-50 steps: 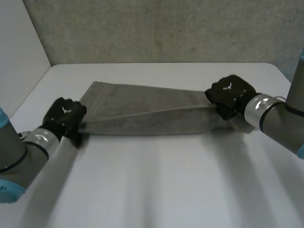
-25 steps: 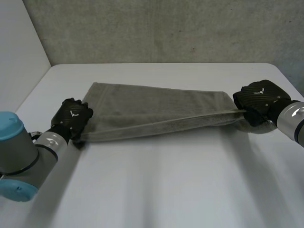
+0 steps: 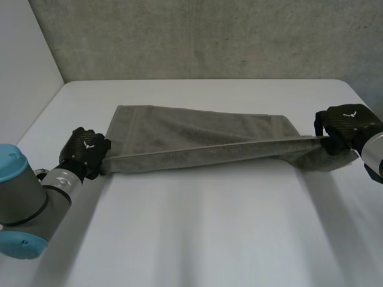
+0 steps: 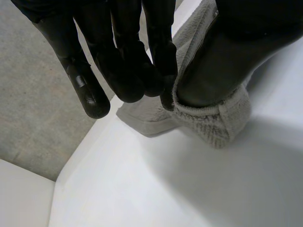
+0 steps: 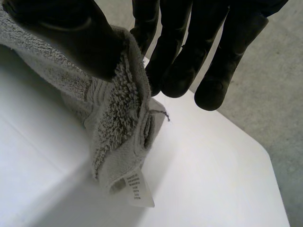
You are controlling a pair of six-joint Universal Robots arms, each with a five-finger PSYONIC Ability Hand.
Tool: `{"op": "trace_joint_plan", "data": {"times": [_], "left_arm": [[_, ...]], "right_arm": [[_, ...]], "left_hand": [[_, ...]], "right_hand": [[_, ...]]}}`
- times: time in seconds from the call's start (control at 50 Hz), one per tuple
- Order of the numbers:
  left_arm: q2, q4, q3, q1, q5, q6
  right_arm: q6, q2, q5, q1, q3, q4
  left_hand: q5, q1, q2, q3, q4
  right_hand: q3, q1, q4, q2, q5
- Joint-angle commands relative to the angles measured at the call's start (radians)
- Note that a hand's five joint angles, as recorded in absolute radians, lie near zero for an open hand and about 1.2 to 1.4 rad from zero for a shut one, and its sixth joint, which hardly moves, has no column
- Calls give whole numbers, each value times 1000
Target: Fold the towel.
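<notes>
A grey towel (image 3: 197,134) lies stretched across the white table (image 3: 197,233), its far layer flat and its near edge lifted into a taut line between my hands. My left hand (image 3: 87,152) is shut on the towel's near left corner; in the left wrist view the thumb (image 4: 213,61) and fingers (image 4: 123,71) pinch the towel (image 4: 208,123). My right hand (image 3: 346,124) is shut on the right end. In the right wrist view the towel (image 5: 118,118) hangs bunched between thumb (image 5: 61,33) and fingers (image 5: 184,61), a white label (image 5: 138,190) dangling below.
A grey wall (image 3: 209,36) stands behind the table's far edge, and a white panel (image 3: 24,66) rises at the left. My right hand is close to the table's right edge. Bare tabletop stretches in front of the towel.
My right hand has moved right toward the table's edge, pulling the towel long and taut. My left hand has slipped slightly left and nearer, still on its corner.
</notes>
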Motion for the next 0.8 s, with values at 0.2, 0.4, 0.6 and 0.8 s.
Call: {"op": "trace_joint_plan", "data": {"times": [0.2,0.4,0.6,0.8], "left_arm": [[181,-135,44,32,2,-16],[397,-180,44,82,8,-112],[594,-445,47,110,167,-115],[593,-575,49,159,215,-114]], "right_arm": [[1,-23,-2,-1,-32,9],[-22,-119,-9,-7,-120,138],[-362,-153,-68,-23,-275,656],[-416,-172,-68,-21,-284,687]], "left_hand": [[49,65,31,32,29],[49,65,31,32,29],[49,65,31,32,29],[49,65,31,32,29]], "right_hand": [[48,74,56,55,25],[48,74,56,55,25],[48,74,56,55,25],[48,74,56,55,25]]}}
